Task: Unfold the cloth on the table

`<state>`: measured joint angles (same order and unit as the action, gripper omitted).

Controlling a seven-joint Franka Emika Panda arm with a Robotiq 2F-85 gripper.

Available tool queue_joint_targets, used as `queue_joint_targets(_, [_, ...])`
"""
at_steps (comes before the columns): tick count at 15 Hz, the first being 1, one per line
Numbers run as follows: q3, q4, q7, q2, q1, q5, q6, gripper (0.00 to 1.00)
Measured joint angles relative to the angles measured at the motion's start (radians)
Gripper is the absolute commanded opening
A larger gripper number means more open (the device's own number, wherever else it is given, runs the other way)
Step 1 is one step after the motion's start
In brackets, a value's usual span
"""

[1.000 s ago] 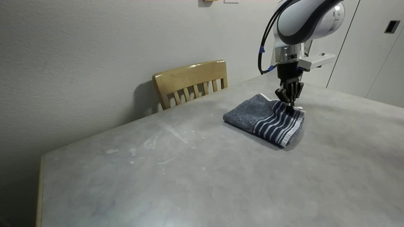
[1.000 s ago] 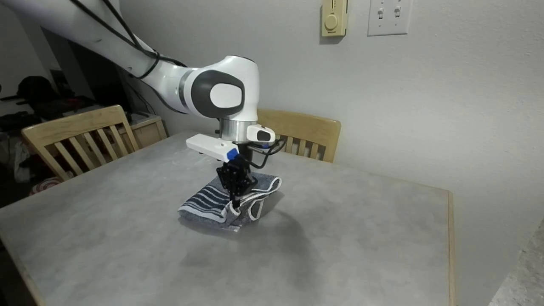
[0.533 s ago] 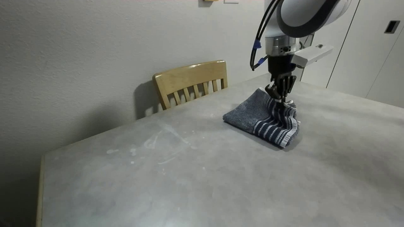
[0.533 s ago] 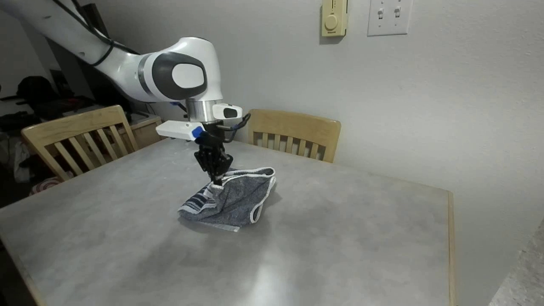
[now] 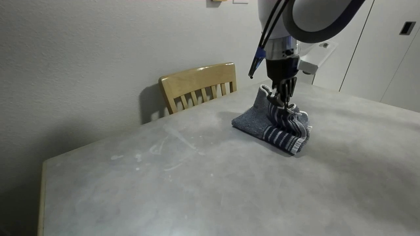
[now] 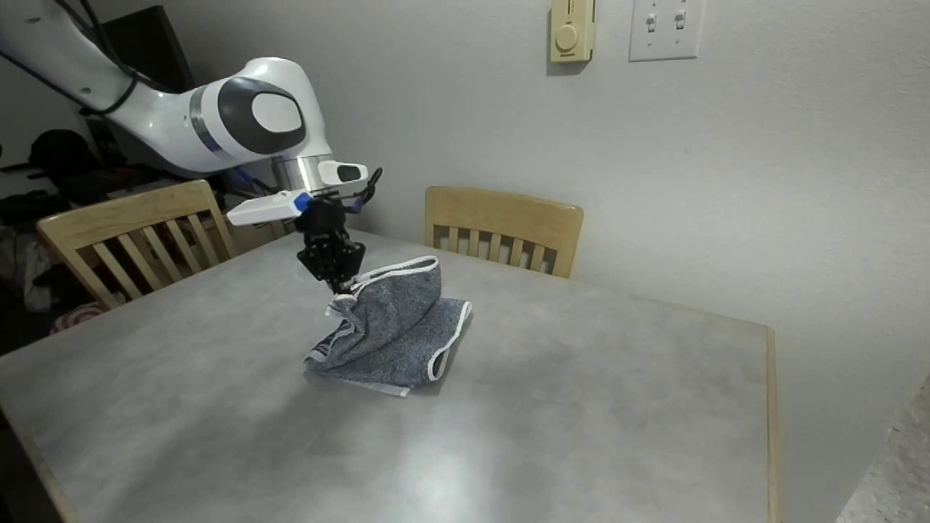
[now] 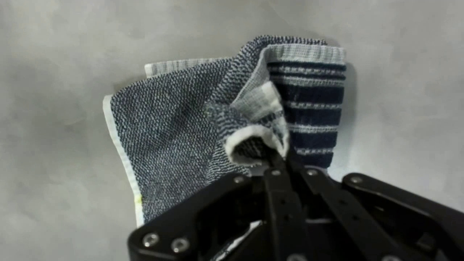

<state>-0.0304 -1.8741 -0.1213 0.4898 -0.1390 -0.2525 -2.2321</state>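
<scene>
The cloth point(image 5: 251, 118) is a blue-grey towel with white stripes and a pale hem, partly folded on the grey table point(image 5: 164, 190). In an exterior view its upper layer is raised and peeled back, and plain grey terry point(image 6: 418, 345) shows beneath the lifted hem. My gripper point(image 6: 340, 292) is shut on the raised hem edge, well above the table; the same gripper point(image 5: 286, 107) shows over the striped end. In the wrist view the cloth point(image 7: 163, 134) is bunched at the fingertips of the gripper point(image 7: 283, 157), its hem curled into a loop. The lower layers lie flat. The cloth under the gripper is hidden.
A light wooden chair point(image 5: 198, 80) stands at the table's wall side, also seen in an exterior view point(image 6: 501, 211). Another wooden chair point(image 6: 131, 218) stands at the far left there. The wall is behind the table. A wooden table edge point(image 6: 770, 421) shows at the right.
My gripper has moved left in both exterior views, carrying the pinched hem. The cloth's upper layer has risen and folded back, showing more plain grey. The lower layers stay in place.
</scene>
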Motion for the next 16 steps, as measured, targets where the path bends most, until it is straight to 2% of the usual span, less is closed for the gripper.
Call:
queue_joint_targets(5, [0.045, -0.015, 0.09, 0.0, -0.024, -0.05, -0.001, 0.01])
queue_joint_targets(16, [0.087, -0.016, 0.098, 0.001, -0.085, -0.081, 0.001, 0.01])
